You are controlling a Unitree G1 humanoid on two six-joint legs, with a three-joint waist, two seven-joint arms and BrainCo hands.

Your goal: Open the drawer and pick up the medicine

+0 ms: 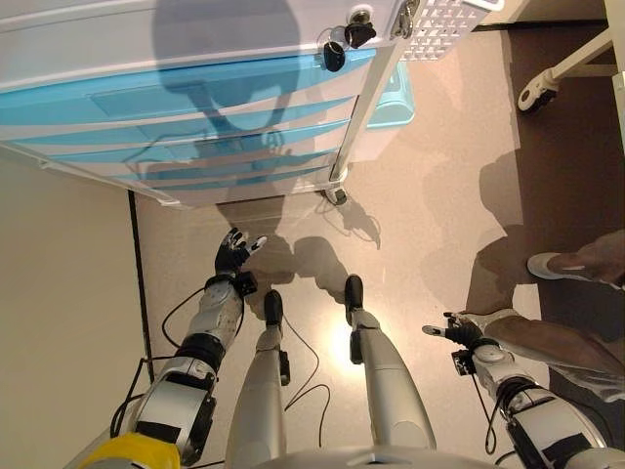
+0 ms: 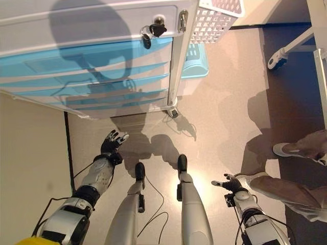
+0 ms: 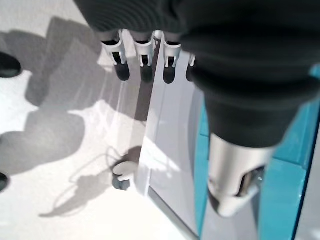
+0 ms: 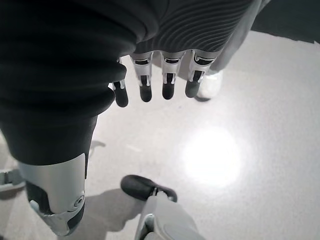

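Observation:
A white cabinet on castors [image 1: 195, 39] with several blue drawers [image 1: 176, 103] stands in front of me; all drawers look closed. Keys hang from a lock [image 1: 344, 39] at its top right corner. No medicine shows in any view. My left hand [image 1: 234, 252] hangs low in front of the cabinet's bottom edge, fingers relaxed and straight, holding nothing; the left wrist view shows its fingertips [image 3: 145, 70] over the floor beside the cabinet's side. My right hand [image 1: 451, 330] hangs at my right side over the floor, open and empty, fingers [image 4: 155, 87] straight.
A white perforated basket [image 2: 217, 18] hangs on the cabinet's right side, with a pale blue tray [image 1: 395, 103] on the floor below it. A person's shoe [image 1: 552, 264] and leg stand at the right. A white wheeled frame [image 1: 547, 83] is at the upper right.

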